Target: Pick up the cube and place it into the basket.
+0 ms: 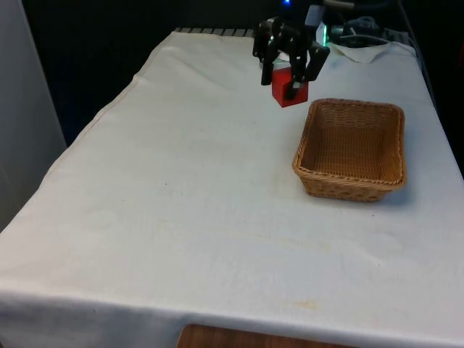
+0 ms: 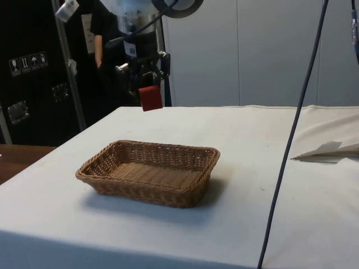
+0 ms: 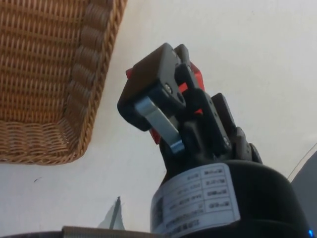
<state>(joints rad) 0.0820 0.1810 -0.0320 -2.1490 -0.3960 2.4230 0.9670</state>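
Observation:
A red cube (image 1: 288, 88) hangs in the air above the white cloth, held between the black fingers of my gripper (image 1: 287, 85). The gripper is shut on it. In the side view the cube (image 2: 150, 97) hangs well above the table, beyond the far rim of the woven basket (image 2: 147, 172). In the front view the basket (image 1: 351, 148) lies on the front view's right, about as far from the camera as the cube. In the wrist view the cube (image 3: 193, 82) peeks out red behind the gripper (image 3: 171, 94), with the basket's corner (image 3: 74, 114) beside it. The basket holds nothing.
A black cable (image 2: 291, 140) hangs down across the side view. Crumpled white cloth or paper (image 1: 366, 51) lies at the table's far end, on the front view's right. A person in dark clothes (image 2: 104, 50) stands behind the arm in the side view.

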